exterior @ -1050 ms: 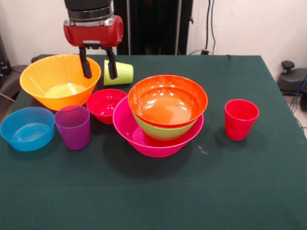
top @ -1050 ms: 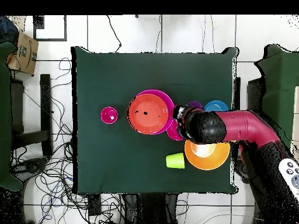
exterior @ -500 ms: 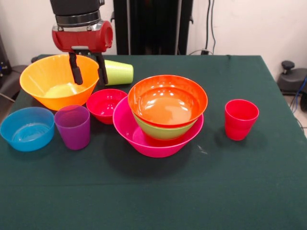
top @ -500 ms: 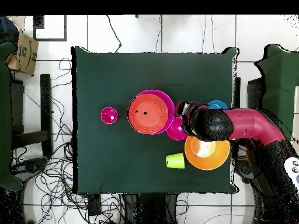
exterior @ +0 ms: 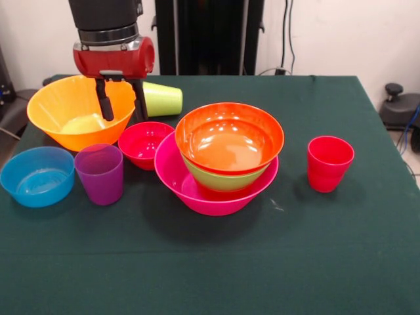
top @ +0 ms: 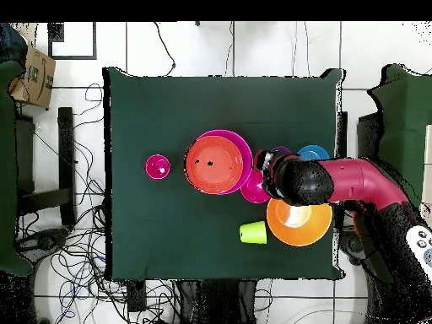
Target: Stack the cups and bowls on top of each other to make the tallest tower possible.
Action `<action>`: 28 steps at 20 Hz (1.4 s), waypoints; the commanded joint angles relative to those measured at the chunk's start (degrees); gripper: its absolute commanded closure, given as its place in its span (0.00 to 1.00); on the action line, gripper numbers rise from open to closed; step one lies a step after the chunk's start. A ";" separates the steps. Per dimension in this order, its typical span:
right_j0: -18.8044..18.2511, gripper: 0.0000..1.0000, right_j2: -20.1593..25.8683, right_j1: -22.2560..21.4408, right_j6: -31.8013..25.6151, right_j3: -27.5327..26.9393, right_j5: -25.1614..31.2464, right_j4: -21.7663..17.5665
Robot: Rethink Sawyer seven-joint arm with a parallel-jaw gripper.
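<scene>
My gripper (exterior: pixel 123 110) is open, with both fingers in the air above the small red bowl and purple cup, in front of the large yellow-orange bowl (exterior: pixel 72 121) and the lime green cup (exterior: pixel 163 99), which lies on its side. The tower (exterior: pixel 226 154) is a pink bowl (exterior: pixel 197 193) holding a green bowl (exterior: pixel 223 180) and an orange-red bowl (exterior: pixel 230 134). A small red bowl (exterior: pixel 144 141), a purple cup (exterior: pixel 100 174) and a blue bowl (exterior: pixel 36 176) stand close by. The red cup (exterior: pixel 329 163) stands apart. From overhead, the arm (top: pixel 337 181) hides the gripper beside the yellow-orange bowl (top: pixel 302 226).
The dark green table (exterior: pixel 216 262) has open cloth along its near side and between the tower and the red cup. Overhead, the red cup (top: pixel 157 166) sits alone left of the tower (top: pixel 215 163), and cables lie on the floor round the table.
The gripper has moved slightly sideways, staying open. Nothing on the table has moved.
</scene>
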 commanded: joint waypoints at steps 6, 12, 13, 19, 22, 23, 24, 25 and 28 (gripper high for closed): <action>1.61 0.00 1.12 2.93 -15.86 -3.32 3.00 -5.62; 1.33 0.00 2.21 1.48 -16.93 -3.55 5.11 -4.16; 1.07 0.00 2.47 1.05 -17.23 -3.41 5.47 -3.84; 0.00 0.00 3.13 0.80 -18.91 -3.72 6.46 -3.74; -0.43 0.00 3.55 0.92 -20.13 -4.55 7.55 -3.63; -0.57 0.00 3.64 0.97 -20.48 -4.80 7.92 -3.62; -0.61 0.00 3.62 1.09 -20.58 -4.95 8.14 -3.73; -0.75 0.00 3.63 1.47 -21.06 -5.49 8.30 -4.03; -1.17 0.00 3.83 3.03 -22.41 -7.06 8.33 -4.89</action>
